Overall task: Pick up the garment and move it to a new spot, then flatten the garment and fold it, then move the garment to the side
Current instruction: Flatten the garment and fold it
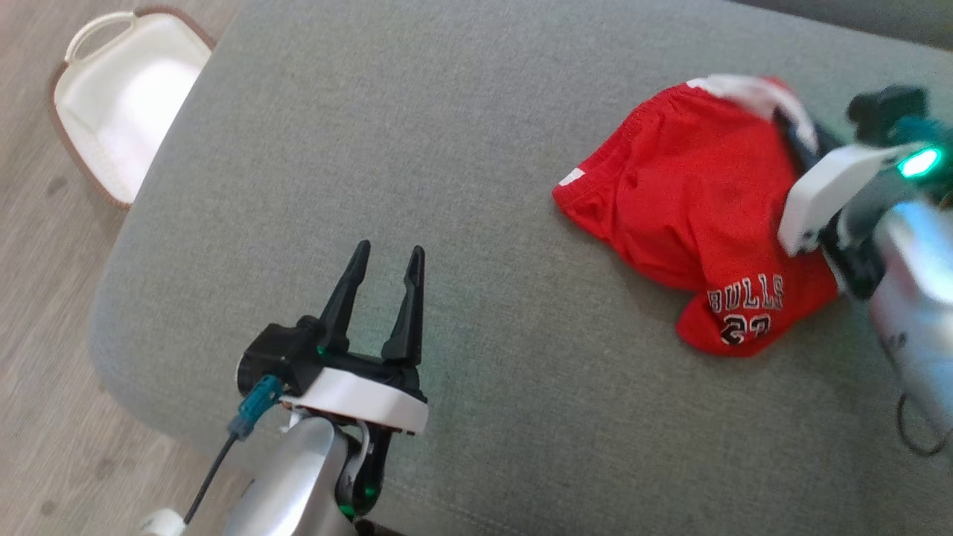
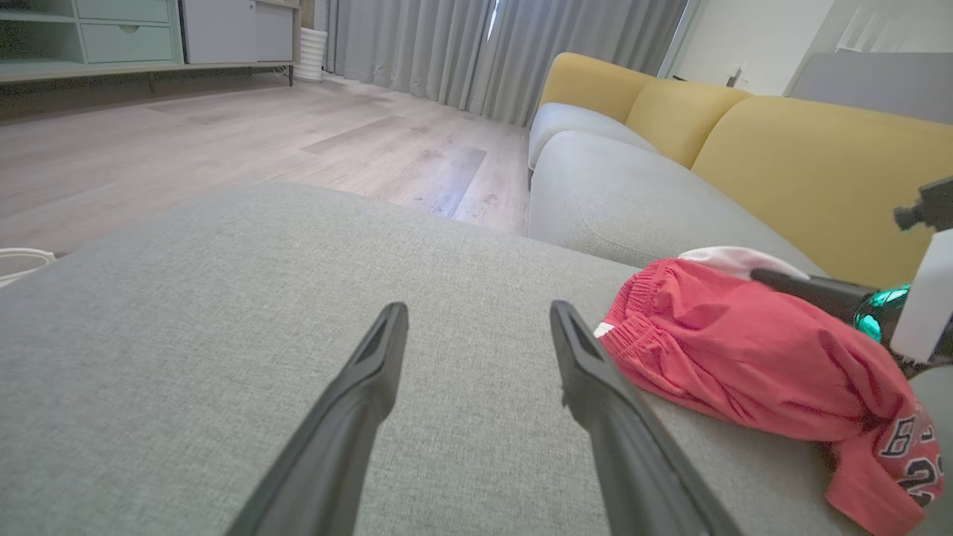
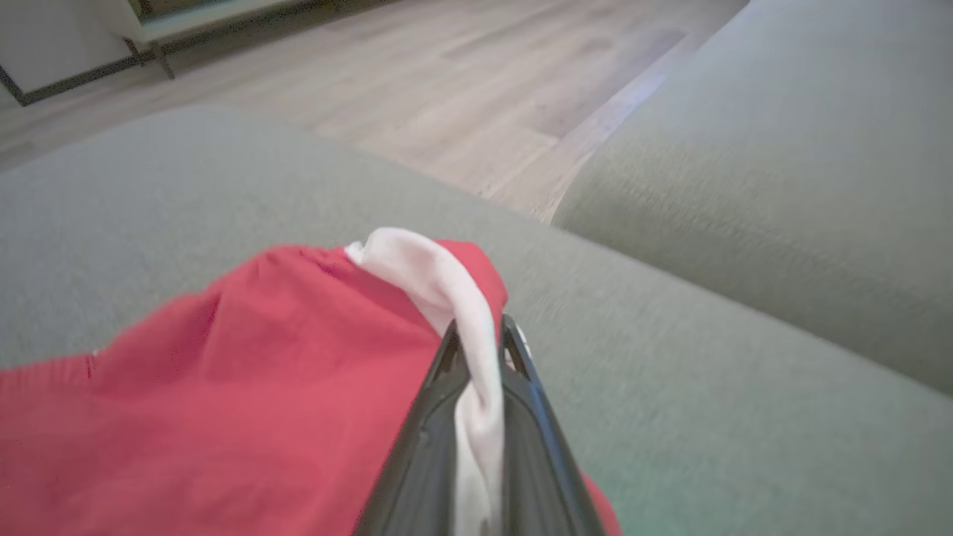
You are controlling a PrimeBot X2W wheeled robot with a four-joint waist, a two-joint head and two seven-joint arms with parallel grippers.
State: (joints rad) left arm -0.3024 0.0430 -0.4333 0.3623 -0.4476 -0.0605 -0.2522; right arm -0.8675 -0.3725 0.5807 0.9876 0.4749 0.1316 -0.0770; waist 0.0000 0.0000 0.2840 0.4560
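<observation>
The red Bulls shorts (image 1: 685, 201) are crumpled toward the right of the grey sofa cushion (image 1: 417, 134), well apart from its rounded left edge. Past that edge, a white basket (image 1: 112, 104) is set on the wood floor (image 1: 45, 335). Broad bare cushion is left between the shorts and the edge. The right gripper (image 3: 480, 335) is pinched closed, its fingers clamped on the shorts' white trim (image 3: 439, 275). The left gripper (image 1: 389, 257) is held over the cushion, its fingers spread wide and empty.
</observation>
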